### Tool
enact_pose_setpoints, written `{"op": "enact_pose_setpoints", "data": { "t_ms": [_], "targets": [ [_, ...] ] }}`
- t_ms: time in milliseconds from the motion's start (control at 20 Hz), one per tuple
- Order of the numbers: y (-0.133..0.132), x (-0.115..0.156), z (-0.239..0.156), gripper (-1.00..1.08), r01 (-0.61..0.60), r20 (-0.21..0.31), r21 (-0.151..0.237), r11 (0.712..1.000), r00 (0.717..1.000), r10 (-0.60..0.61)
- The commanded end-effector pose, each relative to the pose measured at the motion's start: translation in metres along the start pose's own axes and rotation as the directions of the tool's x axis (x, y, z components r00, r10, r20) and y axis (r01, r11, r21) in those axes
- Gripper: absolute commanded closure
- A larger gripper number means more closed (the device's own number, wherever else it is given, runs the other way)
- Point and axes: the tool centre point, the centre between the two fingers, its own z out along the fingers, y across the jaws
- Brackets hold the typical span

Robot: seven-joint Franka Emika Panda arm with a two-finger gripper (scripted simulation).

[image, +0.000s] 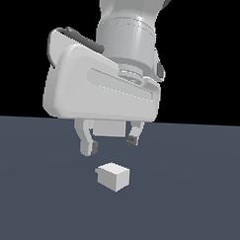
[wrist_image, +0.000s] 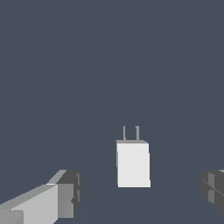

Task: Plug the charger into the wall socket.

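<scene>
**Claw wide open, hanging over the little white box**

Exterior view: The big white robot arm [image: 106, 77] is reaching down from the top. Its claw [image: 110, 144] is hanging w/ the two fingers spread far apart. One finger [image: 86, 143] is sitting toward the exterior view's left, the other finger [image: 135, 135] toward the exterior view's right. Nothing is sitting between them, so the claw is holding nothing and touching nothing. The charger [image: 113, 176] is a small white box. It is lying on the dark gray floor [image: 197, 204], just under the claw and a bit toward the camera. A gap is showing between the fingertips and the box, so they are apart. The box is looking smaller than the space between the fingers. Nothing is standing in the way between claw and box. The wall socket isn't showing in this pic.

Wrist view: The camera is looking down past the fingers at the floor. The charger [wrist_image: 133, 164] is lying flat, w/ two thin gray prongs [wrist_image: 131, 132] sticking out of one end. One finger [wrist_image: 65, 192] is showing at one side of the pic & a dark finger pad [wrist_image: 213, 188] is peeking in at the other side. The box is sitting between them but touching neither. It is closer to the light finger than to the dark pad. Only bare floor is showing around it.
</scene>
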Motion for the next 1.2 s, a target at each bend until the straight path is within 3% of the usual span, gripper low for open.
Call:
{"op": "enact_pose_setpoints", "data": {
  "t_ms": [0,550,1150],
  "targets": [
    [0.0,-0.001,0.001,-0.92,0.01,-0.001,0.0,1.0,1.0,-0.01],
    [0.0,-0.001,0.005,-0.92,0.005,0.0,0.0,1.0,1.0,-0.005],
    [0.0,-0.005,0.047,-0.92,0.005,0.0,0.0,1.0,1.0,-0.005]
  ]
}}
